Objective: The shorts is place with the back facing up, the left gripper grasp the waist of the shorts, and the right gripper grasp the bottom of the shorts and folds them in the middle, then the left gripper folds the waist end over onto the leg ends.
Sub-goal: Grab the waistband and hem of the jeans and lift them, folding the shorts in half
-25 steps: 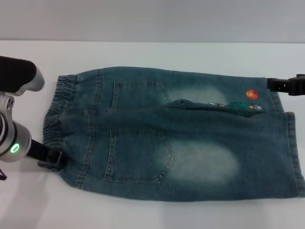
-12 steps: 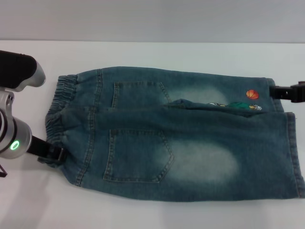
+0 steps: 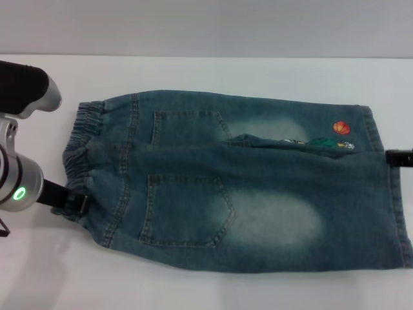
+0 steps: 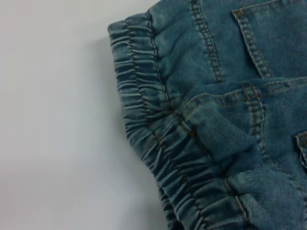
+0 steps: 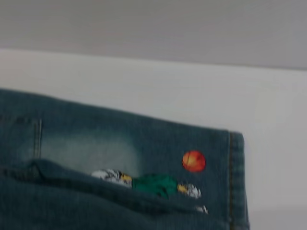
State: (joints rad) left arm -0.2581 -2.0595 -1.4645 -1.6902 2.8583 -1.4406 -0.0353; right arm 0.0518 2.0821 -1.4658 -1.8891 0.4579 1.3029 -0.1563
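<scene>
Blue denim shorts (image 3: 245, 187) lie back up on the white table (image 3: 206, 71), spread out with one leg partly over the other. The elastic waist (image 3: 80, 139) points left and the leg ends (image 3: 395, 200) point right. My left gripper (image 3: 72, 205) sits at the near corner of the waist, touching the denim. The left wrist view shows the gathered waistband (image 4: 158, 143) and parts of the back pockets. At the right edge of the head view, my right gripper (image 3: 399, 157) pokes in beside the leg ends. An orange ball patch (image 5: 194, 161) and a green patch (image 5: 153, 184) show on the far leg.
Bare white tabletop surrounds the shorts, with a broad strip behind them up to the grey wall (image 3: 206, 26). The left arm's body (image 3: 19, 174), with a green light, stands left of the waist.
The right gripper has moved from the far leg's hem corner rightward and nearer, now almost out of view. The left gripper has shifted slightly up and right at the waist corner, nudging the denim.
</scene>
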